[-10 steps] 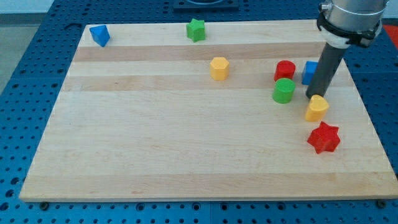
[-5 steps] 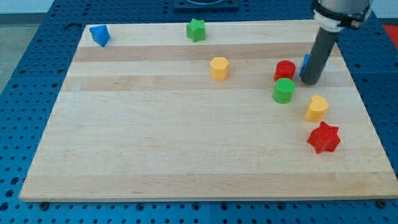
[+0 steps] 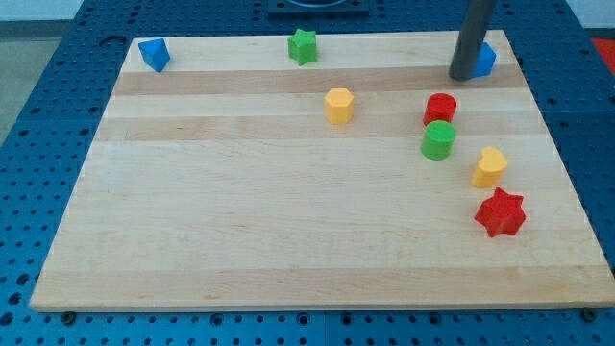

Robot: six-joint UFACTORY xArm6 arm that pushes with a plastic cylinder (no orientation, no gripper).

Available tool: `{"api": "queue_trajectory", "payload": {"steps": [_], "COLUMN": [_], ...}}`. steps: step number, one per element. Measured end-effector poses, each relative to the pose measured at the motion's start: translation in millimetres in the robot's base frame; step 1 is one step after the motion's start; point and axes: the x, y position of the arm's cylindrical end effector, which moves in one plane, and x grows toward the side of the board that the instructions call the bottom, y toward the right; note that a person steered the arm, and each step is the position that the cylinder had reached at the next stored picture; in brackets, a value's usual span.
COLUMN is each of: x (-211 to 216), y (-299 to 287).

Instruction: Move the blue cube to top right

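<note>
- At the board's top right corner sits your blue cube (image 3: 484, 60), half hidden behind my tip (image 3: 462, 76), which touches its left side.
- No gripper here; the rod holds nothing.
- Ease off now: pushing further risks tipping it over the edge.
- Red cylinder (image 3: 440, 108) below stays clear.

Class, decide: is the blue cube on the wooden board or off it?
On. The blue cube rests on the board near its top right corner, inside the edge, partly hidden behind my tip, which is at its left side.
</note>
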Motion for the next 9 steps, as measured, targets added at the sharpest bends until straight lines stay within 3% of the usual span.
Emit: {"api": "queue_trajectory", "payload": {"steps": [1,2,6,7,9], "x": [35.3,33.8,-71.8,-73.9,-31.4], "y": [16.5,45.5,37.0,37.9,58.5]}}
